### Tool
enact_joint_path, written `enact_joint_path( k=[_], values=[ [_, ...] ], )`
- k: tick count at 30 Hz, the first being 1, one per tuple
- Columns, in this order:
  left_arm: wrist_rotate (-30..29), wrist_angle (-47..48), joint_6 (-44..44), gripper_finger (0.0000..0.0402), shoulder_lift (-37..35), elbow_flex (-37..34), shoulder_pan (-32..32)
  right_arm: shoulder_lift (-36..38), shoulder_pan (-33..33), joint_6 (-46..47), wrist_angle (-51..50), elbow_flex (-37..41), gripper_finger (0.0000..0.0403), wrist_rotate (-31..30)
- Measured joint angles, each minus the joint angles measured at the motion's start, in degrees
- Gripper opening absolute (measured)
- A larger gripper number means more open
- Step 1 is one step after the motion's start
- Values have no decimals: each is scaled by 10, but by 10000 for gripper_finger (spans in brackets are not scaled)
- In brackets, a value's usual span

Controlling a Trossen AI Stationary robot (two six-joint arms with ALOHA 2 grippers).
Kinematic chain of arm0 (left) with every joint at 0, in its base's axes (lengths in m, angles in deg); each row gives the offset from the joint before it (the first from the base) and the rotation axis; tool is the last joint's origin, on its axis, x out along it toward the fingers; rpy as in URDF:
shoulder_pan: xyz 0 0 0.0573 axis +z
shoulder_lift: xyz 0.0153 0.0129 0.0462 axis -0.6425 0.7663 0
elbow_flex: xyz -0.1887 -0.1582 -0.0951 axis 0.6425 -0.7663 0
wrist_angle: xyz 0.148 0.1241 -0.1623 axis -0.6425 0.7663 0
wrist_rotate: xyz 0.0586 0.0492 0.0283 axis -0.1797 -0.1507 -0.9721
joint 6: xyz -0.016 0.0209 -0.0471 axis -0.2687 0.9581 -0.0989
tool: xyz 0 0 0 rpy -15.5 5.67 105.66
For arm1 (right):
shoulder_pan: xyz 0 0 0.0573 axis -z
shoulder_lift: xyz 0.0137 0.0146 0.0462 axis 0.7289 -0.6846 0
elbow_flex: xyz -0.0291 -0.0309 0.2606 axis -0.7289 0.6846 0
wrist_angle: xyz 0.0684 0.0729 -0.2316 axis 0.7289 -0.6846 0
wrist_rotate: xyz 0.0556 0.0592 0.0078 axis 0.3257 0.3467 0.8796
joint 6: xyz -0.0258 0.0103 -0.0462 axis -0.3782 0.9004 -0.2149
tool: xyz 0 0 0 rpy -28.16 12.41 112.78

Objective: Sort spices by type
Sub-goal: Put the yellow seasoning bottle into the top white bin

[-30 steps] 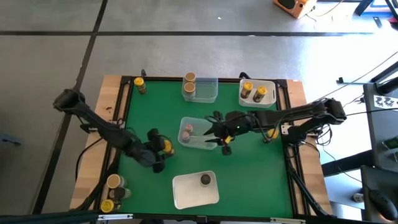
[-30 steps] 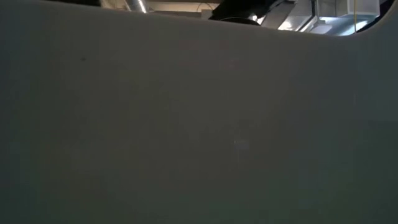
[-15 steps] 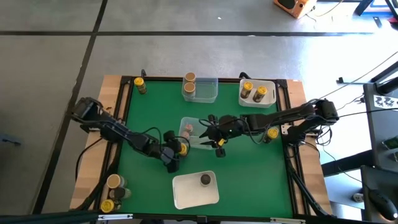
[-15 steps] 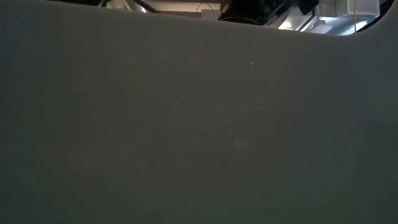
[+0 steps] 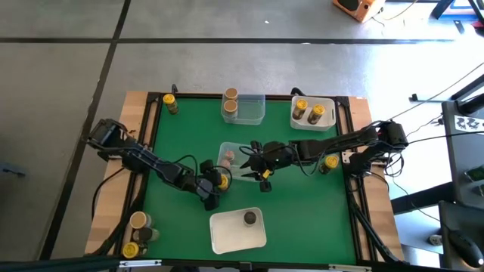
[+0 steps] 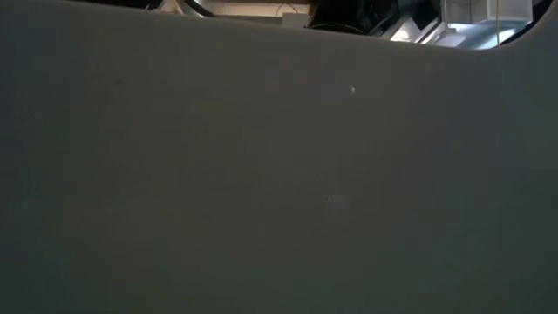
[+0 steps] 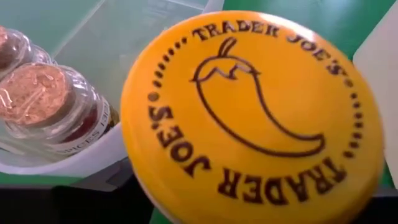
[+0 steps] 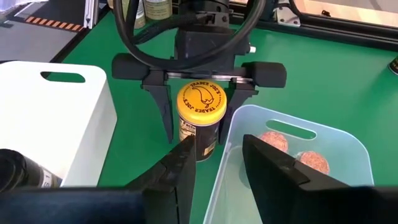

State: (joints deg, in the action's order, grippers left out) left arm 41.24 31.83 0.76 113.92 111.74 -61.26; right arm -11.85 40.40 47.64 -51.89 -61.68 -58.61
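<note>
Along the left edge of the high view, three spare spices (image 5: 137, 221) wait at the lower end, well apart from the action. Moving toward the middle, the left gripper (image 8: 200, 134) is down at the green mat (image 5: 174, 143), and the yellow-lidded jar (image 8: 201, 99) stands upright between its fingers (image 8: 163, 109), just beside the near wall of the clear tray (image 8: 267, 113). From the right wrist view the fingers look spread a little wider than the glass, with a sliver of mat showing beside the body, so we judge the jar to be straddled rather than pinched. We expect this jar to be light, rigid and smooth-sided, and breakable if it tips against the tray wall. Its lid overhangs the narrower body, so the sound place to take hold is on the glass just under the lid, squarely from both sides. Two pink-topped jars (image 8: 273, 140) already sit inside the clear tray, so by our reading this yellow one belongs elsewhere. Right of that, the right gripper (image 5: 261, 165) hovers over the tray's edge, its fingers moderately apart and holding nothing. Further right, a lone yellow-topped jar (image 5: 330, 162) stands by the mat's edge, and two more (image 5: 308, 110) occupy the white tray (image 5: 327, 125) at the upper right.
</note>
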Motion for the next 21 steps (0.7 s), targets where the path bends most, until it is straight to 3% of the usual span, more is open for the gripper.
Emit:
enact_joint_path(
  k=[12, 16, 21],
  values=[
    [3, 55, 0, 310, -92, 0, -21, 0, 0, 27, 4, 0, 139, 0],
    [-5, 87, -3, 310, -127, 0, -31, 0, 0, 34, 37, 0, 175, -1],
    [-22, 130, -14, 310, -153, 0, -49, -7, 0, 35, 68, -1, 254, -1]
  ],
)
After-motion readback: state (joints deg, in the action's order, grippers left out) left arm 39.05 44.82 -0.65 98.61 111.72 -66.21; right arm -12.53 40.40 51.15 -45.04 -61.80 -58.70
